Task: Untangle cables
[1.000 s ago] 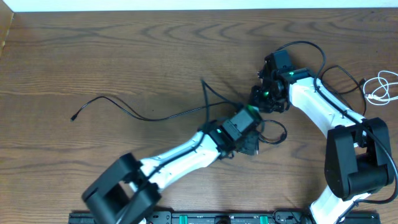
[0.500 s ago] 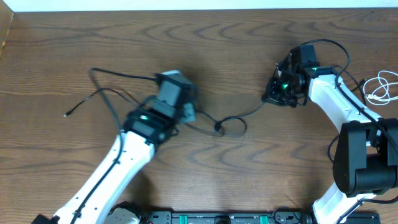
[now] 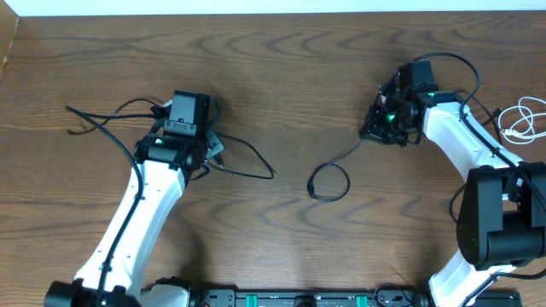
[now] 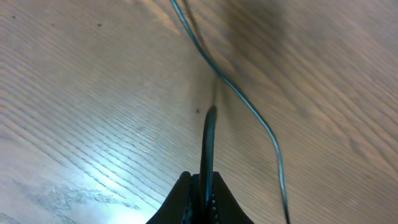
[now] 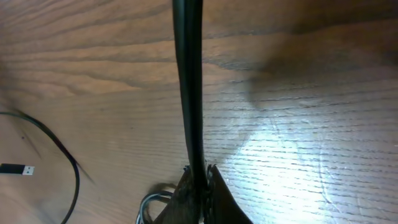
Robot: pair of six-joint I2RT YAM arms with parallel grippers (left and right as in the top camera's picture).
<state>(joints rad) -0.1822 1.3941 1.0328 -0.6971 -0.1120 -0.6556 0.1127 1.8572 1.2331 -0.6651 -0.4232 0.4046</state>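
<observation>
On wood-grain table (image 3: 273,68): black cable (image 5: 188,81) (white strip (image 3: 273,7) beyond).

White cable (image 3: 527,118) runs off the right edge of the overhead, so part of it is out of shot. Can't tell if the black cable (image 3: 341,155) loop mid-frame joins the stretch at left, it's too thin. Left gripper (image 4: 201,183) and right gripper (image 5: 199,174) are both clipped by the bottom edge of their wrist views. Tiny plug (image 5: 13,169) is cut by the left edge too.
</observation>
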